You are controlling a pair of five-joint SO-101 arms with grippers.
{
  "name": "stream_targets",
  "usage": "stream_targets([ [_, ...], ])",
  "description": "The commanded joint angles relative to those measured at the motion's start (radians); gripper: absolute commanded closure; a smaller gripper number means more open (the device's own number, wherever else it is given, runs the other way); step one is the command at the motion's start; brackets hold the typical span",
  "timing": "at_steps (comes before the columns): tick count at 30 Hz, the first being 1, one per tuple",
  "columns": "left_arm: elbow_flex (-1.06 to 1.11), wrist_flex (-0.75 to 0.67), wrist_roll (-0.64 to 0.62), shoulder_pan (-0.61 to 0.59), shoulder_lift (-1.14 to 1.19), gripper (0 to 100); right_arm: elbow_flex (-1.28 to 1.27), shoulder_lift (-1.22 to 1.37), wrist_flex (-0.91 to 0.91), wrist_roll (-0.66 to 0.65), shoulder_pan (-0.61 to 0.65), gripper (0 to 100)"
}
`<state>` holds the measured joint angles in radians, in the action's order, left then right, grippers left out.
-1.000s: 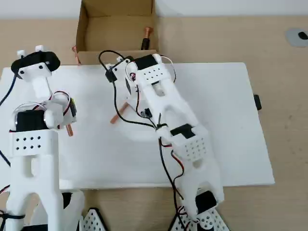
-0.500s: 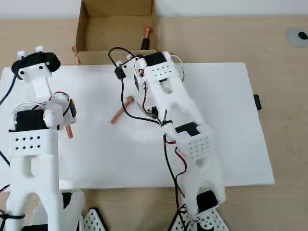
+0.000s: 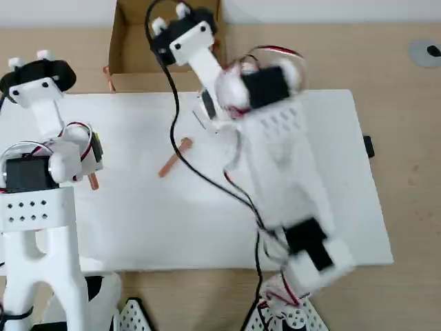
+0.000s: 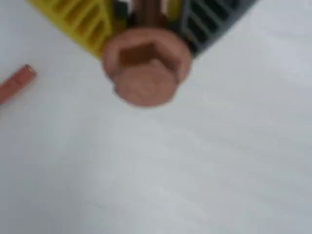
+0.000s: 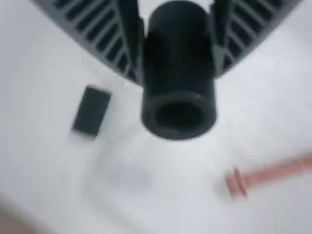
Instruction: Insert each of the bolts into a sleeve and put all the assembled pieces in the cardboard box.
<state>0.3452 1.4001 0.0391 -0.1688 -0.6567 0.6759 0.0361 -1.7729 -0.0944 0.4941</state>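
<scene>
The bolt (image 4: 145, 73) clamped in the left gripper (image 4: 147, 22) should be aligned squarely with the sleeve (image 5: 179, 105) pinched in the right gripper (image 5: 178, 53).

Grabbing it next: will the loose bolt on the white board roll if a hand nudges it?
Probably in a curve, not straight: the loose bolt lies on its side, head wider than shank. It looks straight and rigid, so likely no flexing. The white board looks smooth, so it may slide too.

We can read no words, numbers, labels, brands or signs anywhere in these views, neither on the cardboard box (image 3: 116, 48) nor on the white board (image 3: 344, 138).
</scene>
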Motion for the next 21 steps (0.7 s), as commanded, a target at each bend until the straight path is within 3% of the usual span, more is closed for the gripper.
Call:
stream_targets([
  [1, -0.104, 0.058, -0.003, 0.015, -0.038, 99, -0.004, -0.263, -0.015, 0.002, 0.015, 98.8],
  [7, -0.146, 0.100, -0.075, 0.021, -0.189, 99, -0.317, -0.599, -0.015, 0.002, 0.012, 98.8],
  [12, -0.043, 0.095, -0.083, 0.167, -0.438, 99, -0.702, -0.891, 0.017, 0.015, 0.015, 98.8],
  [15, 0.086, 0.055, -0.083, 0.265, -0.553, 99, -0.937, -1.055, 0.132, 0.172, 0.015, 98.8],
  [18, 0.224, -0.029, -0.083, 0.285, -0.654, 99, -1.191, -1.205, 0.341, 0.339, 0.018, 98.8],
  [21, 0.322, -0.094, -0.083, 0.285, -0.754, 99, -1.469, -1.340, 0.588, 0.387, 0.065, 98.8],
])
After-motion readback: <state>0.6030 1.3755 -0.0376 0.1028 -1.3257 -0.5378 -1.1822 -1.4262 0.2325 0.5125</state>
